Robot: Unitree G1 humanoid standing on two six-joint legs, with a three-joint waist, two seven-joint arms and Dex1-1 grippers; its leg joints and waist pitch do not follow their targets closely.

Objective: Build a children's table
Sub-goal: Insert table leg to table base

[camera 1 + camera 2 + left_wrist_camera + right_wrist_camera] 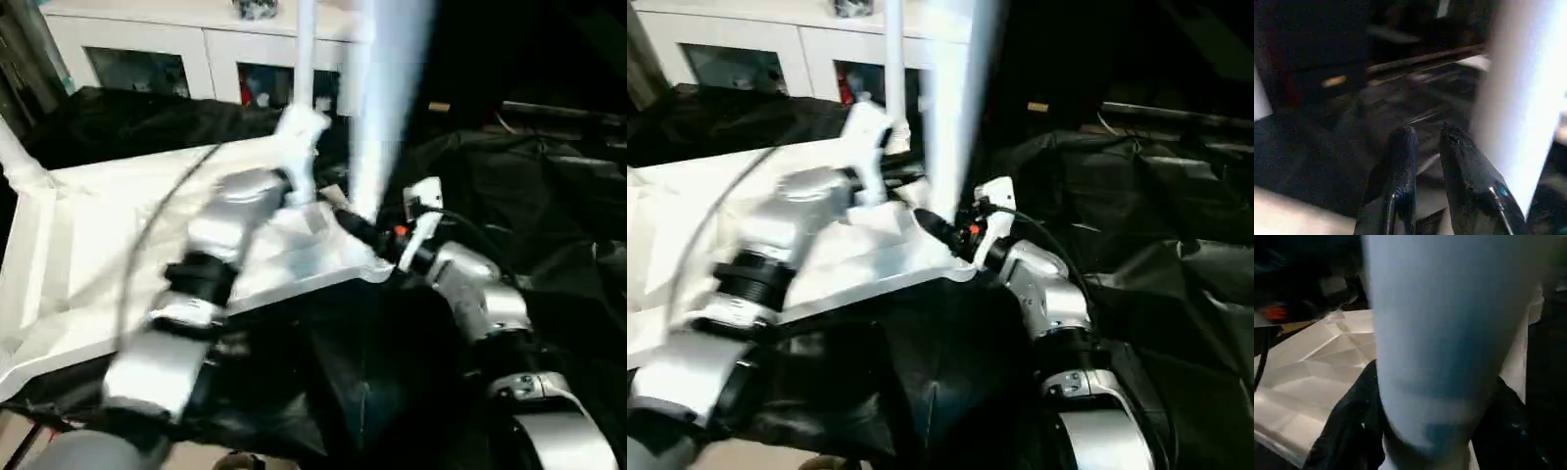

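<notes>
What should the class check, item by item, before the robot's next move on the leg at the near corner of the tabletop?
1. Right gripper shut on the leg: ok, black fingers flank it in the right wrist view.
2. Left gripper free of the leg: ok, slightly open, nothing between its fingers.
3. Leg upright at the tabletop corner: ok.
4. Leg fully seated in its socket: cannot tell.
5. Another leg standing at the far corner: ok.

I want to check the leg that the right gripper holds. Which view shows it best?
The left eye view: the leg rises from the right gripper at the table top's corner. The wrist views show close blurred parts.
</notes>
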